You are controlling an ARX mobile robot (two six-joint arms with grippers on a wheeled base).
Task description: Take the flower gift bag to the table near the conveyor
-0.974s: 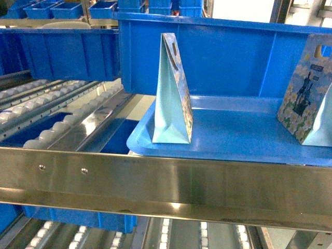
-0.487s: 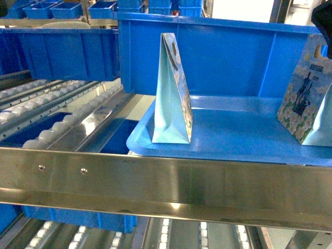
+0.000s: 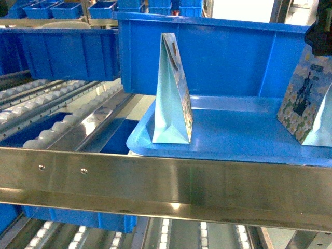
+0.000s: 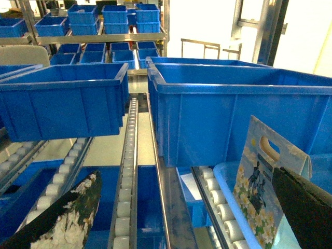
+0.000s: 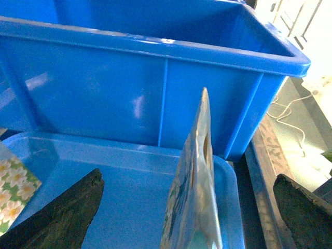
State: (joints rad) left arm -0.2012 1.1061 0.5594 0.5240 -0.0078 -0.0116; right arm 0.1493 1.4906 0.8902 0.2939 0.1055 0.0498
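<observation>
Standing upright on the blue tray (image 3: pixel 233 145), the flower gift bag (image 5: pixel 196 187) sits edge-on between my right tool's (image 5: pixel 189 212) spread fingers (image 5: pixel 62 212), neither pad touching it. It looks like thin printed paper, so I judge it light, easily creased and a bit slick (the glossy finish suggests that). Its stiffest part should be the top fold around the die-cut handle slot, so that is where I would pinch, gently. A second bag (image 3: pixel 174 93) stands further left on the tray. My left tool (image 4: pixel 187 207) hangs spread, holding nothing, over the conveyor (image 4: pixel 127 171). Behind sits a deep blue bin (image 5: pixel 155 78). No desk shows.
</observation>
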